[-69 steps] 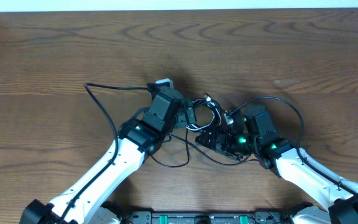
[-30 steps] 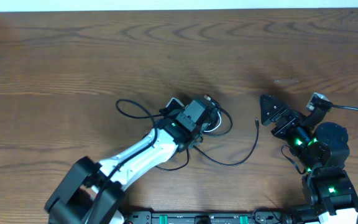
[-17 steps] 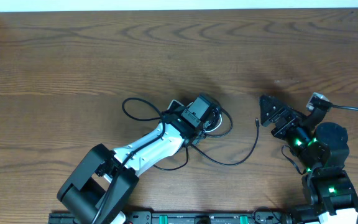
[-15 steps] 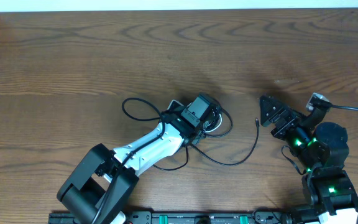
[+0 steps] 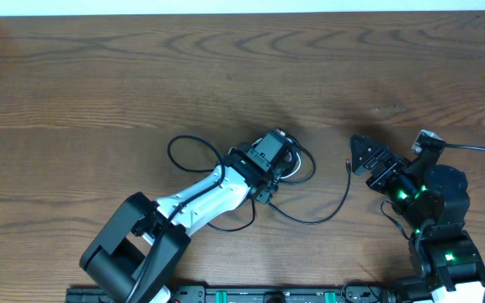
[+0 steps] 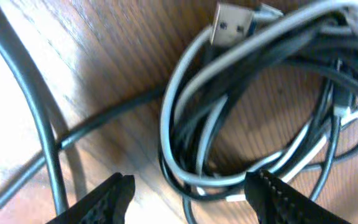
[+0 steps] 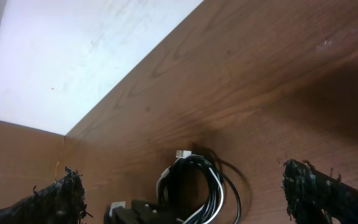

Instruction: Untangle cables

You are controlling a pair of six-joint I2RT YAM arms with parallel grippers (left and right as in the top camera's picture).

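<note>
Table point(image 5: 99, 76) bore cables point(image 6: 278, 37) at centre: light, limp, likely slippery coil, black tail trailing right. Left gripper point(image 6: 194, 193) stood part-open astride coil, nothing pinched. Right gripper point(image 5: 365, 154) gaped wide, empty, well apart. Best hold probably stiff plug point(image 6: 235, 25).

The coil of cables point(image 6: 260, 93) lies on the counter point(image 5: 99, 76) just ahead of the left tool point(image 6: 191, 196), with its nearest strands between that tool's two fingertips. One cable point(image 5: 310, 221) runs from the coil toward the right tool point(image 5: 362, 156), and its plug end lies just beside that tool. A loop point(image 5: 172, 151) lies behind the left tool. The right tool is well apart from the coil.
</note>
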